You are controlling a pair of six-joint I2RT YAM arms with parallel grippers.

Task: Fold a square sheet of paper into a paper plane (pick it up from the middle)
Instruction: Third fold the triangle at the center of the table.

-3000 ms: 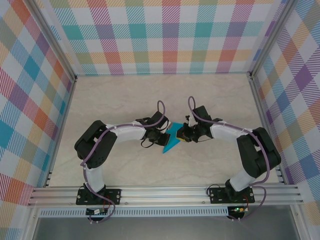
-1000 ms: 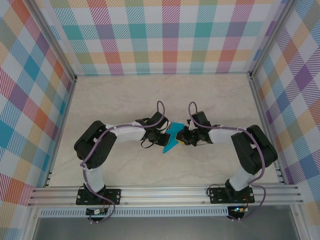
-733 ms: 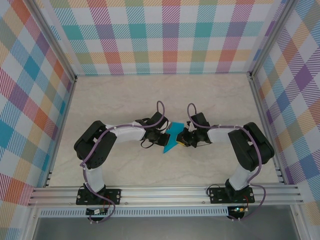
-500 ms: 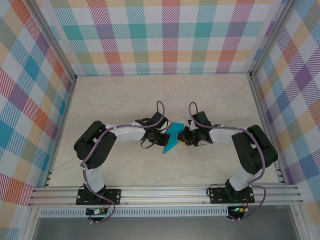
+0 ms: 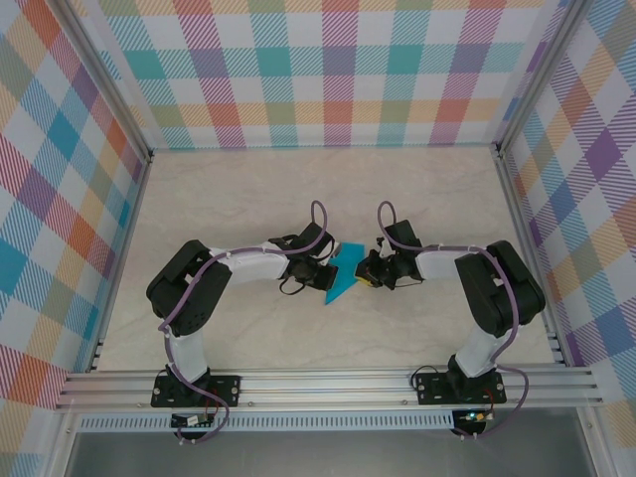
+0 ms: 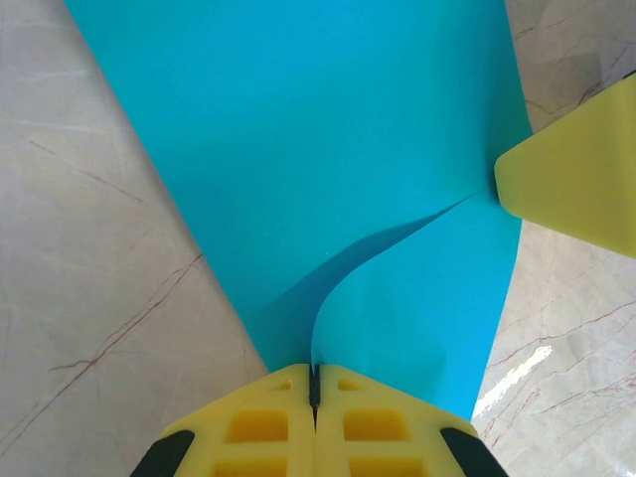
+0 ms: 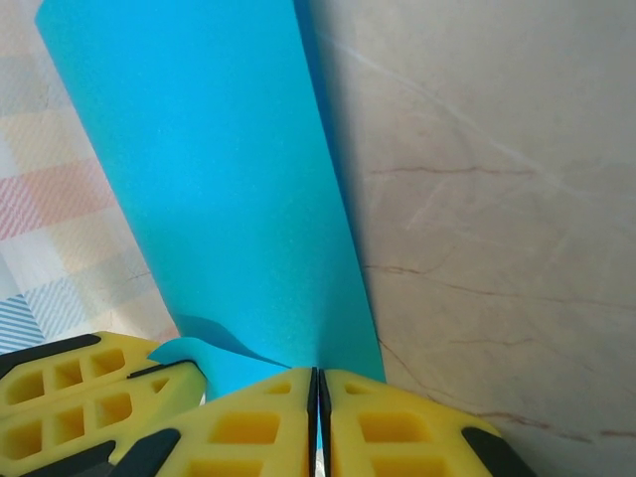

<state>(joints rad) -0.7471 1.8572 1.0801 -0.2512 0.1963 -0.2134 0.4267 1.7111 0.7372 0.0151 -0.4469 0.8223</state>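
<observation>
Left wrist view: my left gripper [image 6: 314, 386] is clamping shut on the paper [image 6: 328, 149], near edge bowing up. Right wrist view: my right gripper [image 7: 318, 397] is pressing along the opposite edge. Paper's spanning both over the table [image 5: 248, 199] middle. I'm judging it thin, floppy and tearable, so gripping by the creases.

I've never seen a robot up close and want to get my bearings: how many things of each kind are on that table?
Robot arms: 2 (left arm, right arm)
Yellow claws: 2 (left claw, right claw), the left one shut on the paper
Teal-blue paper sheet: 1
Total: 5
</observation>
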